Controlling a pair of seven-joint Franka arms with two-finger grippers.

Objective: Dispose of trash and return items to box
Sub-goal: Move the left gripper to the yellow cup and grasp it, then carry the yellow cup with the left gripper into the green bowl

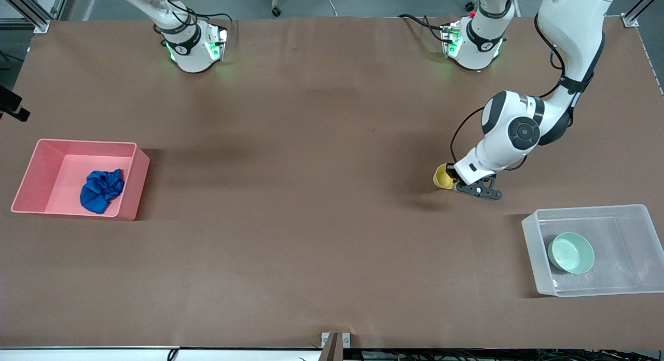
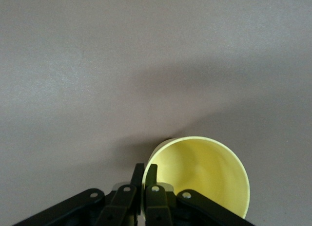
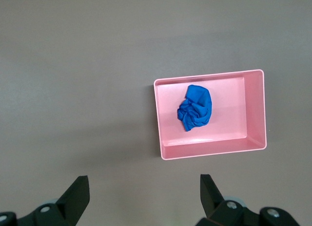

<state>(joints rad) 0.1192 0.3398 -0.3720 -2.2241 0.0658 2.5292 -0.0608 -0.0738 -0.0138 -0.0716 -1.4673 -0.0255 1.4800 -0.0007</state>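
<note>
My left gripper [image 1: 456, 183] is shut on the rim of the yellow cup [image 1: 442, 177], one finger inside and one outside, over the table's middle strip toward the left arm's end. In the left wrist view the gripper [image 2: 145, 170] pinches the cup's [image 2: 204, 175] wall. The mint-green bowl [image 1: 571, 252] lies in the clear box [image 1: 534, 218], nearer the front camera than the cup. The blue cloth wad [image 1: 101, 190] lies in the pink bin [image 1: 132, 192]. My right gripper [image 3: 144, 184] is open and empty, high above the table, with the wad [image 3: 196, 107] and bin [image 3: 212, 150] below it.
The pink bin stands at the right arm's end of the table and the clear box at the left arm's end, both on brown table cover. The right arm's hand is mostly out of the front view. A small bracket [image 1: 335, 345] sits at the table's front edge.
</note>
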